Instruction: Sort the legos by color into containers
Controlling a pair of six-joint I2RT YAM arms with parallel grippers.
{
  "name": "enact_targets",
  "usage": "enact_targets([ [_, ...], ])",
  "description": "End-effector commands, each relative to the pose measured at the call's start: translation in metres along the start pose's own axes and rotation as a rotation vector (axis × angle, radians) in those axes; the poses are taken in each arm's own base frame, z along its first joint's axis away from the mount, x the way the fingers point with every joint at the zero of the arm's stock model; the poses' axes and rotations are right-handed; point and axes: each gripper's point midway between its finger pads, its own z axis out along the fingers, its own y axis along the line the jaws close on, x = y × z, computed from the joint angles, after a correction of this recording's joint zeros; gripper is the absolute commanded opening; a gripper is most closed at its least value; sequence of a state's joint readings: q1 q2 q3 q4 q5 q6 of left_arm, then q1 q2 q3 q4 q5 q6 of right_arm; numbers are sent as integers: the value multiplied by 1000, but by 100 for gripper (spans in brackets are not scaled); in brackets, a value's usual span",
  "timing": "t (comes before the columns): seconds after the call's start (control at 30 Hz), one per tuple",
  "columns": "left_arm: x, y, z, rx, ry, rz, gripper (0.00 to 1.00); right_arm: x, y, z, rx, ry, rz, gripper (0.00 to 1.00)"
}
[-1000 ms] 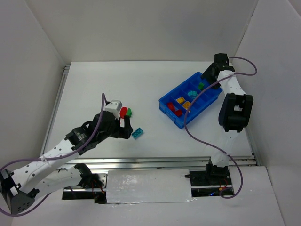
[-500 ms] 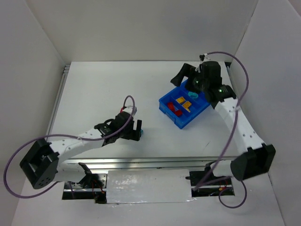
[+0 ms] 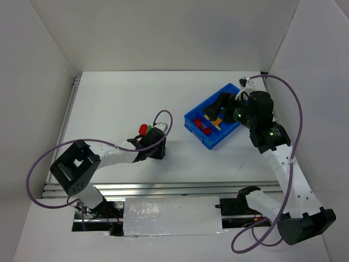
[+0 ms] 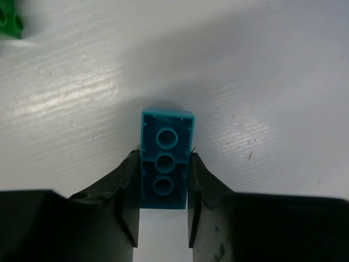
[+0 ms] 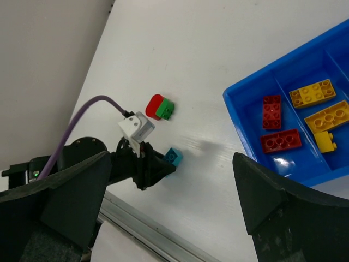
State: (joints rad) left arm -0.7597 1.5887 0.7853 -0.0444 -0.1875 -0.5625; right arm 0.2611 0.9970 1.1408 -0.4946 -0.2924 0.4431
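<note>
1. Teal lego (image 4: 165, 169) rests on the white surface (image 4: 262, 82), pinched between the left claw (image 4: 163, 188) fingers.
2. Right claw (image 5: 172, 191) hangs spread wide above the blue tray (image 5: 232, 106), holding nothing.
3. Red legos (image 5: 271, 112) sit in one compartment (image 5: 250, 124), yellow legos (image 5: 312, 93) in the next.

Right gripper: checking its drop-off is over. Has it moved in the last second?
Yes. Against the blue tray, the right gripper went from its far corner to above its middle.

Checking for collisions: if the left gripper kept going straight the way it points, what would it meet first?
The left gripper would meet the teal brick clamped between its fingers. Past that only bare table shows; the green brick sits off to the side. Depth unclear.
</note>
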Motion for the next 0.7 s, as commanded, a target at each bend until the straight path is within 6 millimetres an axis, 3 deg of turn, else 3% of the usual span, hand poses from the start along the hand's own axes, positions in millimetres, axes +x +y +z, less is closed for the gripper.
enact_targets([
  [0.0,4,-9,10,39,23,-6,27,-21,13,-19,-32,-84,-61,100],
  [0.07,4,-15,8,71,29,10,0,-13,10,-12,-41,-65,-37,100],
  [0.2,-10,-47,-17,225,-73,106,0,18,16,7,-133,74,69,100],
  [0.3,-20,-82,-55,384,-217,206,0,42,24,20,-198,122,198,99],
  [0.33,-32,-89,-75,426,-293,216,0,50,32,21,-228,137,237,99],
  [0.37,-26,-90,-80,454,-312,243,0,64,35,24,-246,155,238,99],
  [0.4,-33,-101,-95,512,-371,255,0,75,41,25,-254,181,237,99],
  [0.47,-40,-103,-118,560,-453,266,0,104,54,26,-282,255,226,99],
  [0.53,-49,-107,-139,600,-518,272,0,121,69,24,-337,298,236,98],
  [0.63,-55,-114,-156,638,-555,307,0,152,80,19,-404,368,273,96],
  [0.67,-57,-115,-160,643,-562,311,0,154,85,18,-427,371,269,95],
])
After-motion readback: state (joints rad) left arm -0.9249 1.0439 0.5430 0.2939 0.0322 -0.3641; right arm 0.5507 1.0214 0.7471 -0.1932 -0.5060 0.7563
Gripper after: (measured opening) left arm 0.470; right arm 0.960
